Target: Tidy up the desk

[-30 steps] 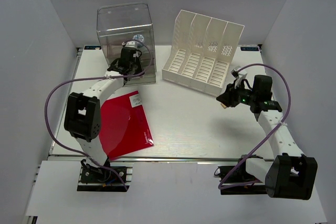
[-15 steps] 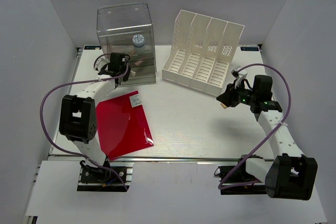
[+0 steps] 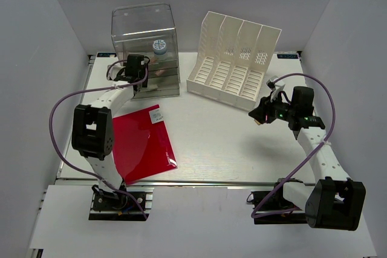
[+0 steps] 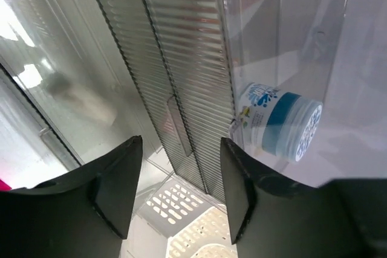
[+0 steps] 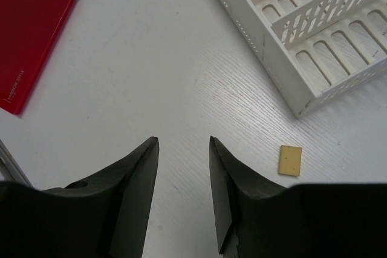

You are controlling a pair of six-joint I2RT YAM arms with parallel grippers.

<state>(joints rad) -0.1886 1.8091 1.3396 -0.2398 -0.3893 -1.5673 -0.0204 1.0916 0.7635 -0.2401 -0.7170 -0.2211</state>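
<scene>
The desk [image 3: 217, 143] is a white tabletop with silver rails. A red folder [image 3: 142, 143] lies flat at its front left. At the back left, my left gripper [image 3: 134, 67] is up against the front left of the clear drawer box [image 3: 145, 40]. In the left wrist view it [image 4: 180, 185] is open and empty, facing the ribbed drawer fronts [image 4: 181, 77]. A blue-and-white jar [image 4: 281, 122] sits inside the box. My right gripper [image 3: 260, 115] hovers right of centre, and it [image 5: 183, 143] is open over bare desk. A small tan tile [image 5: 290, 160] lies just to its right.
A white slotted file rack [image 3: 233, 58] stands at the back centre, and its corner [image 5: 314, 22] is close ahead of the right gripper. The red folder's edge [image 5: 30, 28] shows at the far left of the right wrist view. Grey walls enclose the desk on three sides.
My left gripper has drawn back from the front of the drawer box towards its left side, and its jaws have opened wider. The right gripper's jaws have opened a little, and that arm has stayed put.
</scene>
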